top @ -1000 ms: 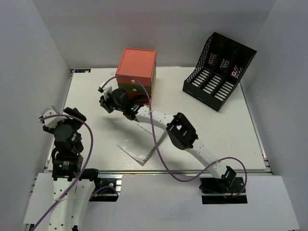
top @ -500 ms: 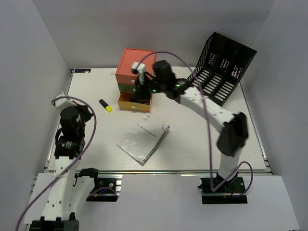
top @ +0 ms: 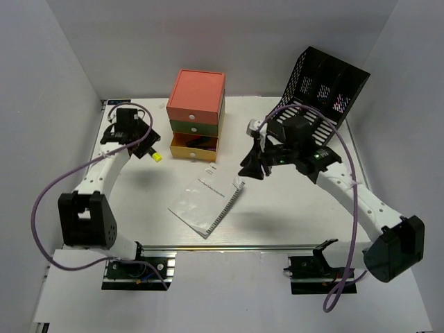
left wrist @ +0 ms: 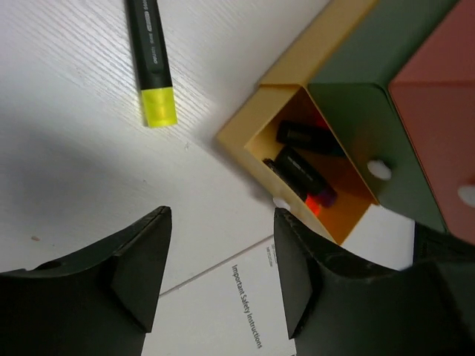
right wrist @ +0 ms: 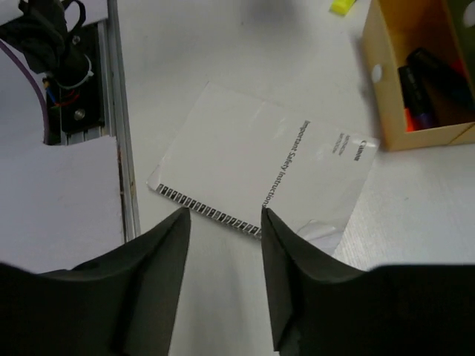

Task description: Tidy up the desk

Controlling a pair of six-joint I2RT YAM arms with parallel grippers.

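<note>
The desk [top: 312, 201] is a white tabletop with a metal rail along its near edge. My left gripper [top: 141, 144] hangs open over its far left, just beside a black highlighter with a yellow cap [top: 154, 155]. In the left wrist view that highlighter [left wrist: 152, 67] lies beyond the open, empty gripper [left wrist: 220, 252]. My right gripper [top: 250, 168] hovers open right of a white spiral-bound booklet [top: 207, 201]. In the right wrist view the gripper [right wrist: 224, 222] is empty above the booklet's [right wrist: 260, 163] bound edge.
A drawer box [top: 196, 111] with an orange top stands at the back. Its yellow bottom drawer [left wrist: 312, 174] is pulled open with markers inside. A black mesh file rack [top: 316, 100] stands at the back right. The rail [right wrist: 122, 148] runs along the near edge.
The right arm has swung away from the drawer box to the right of the booklet. The left arm has stretched out to the far left, beside the highlighter.
</note>
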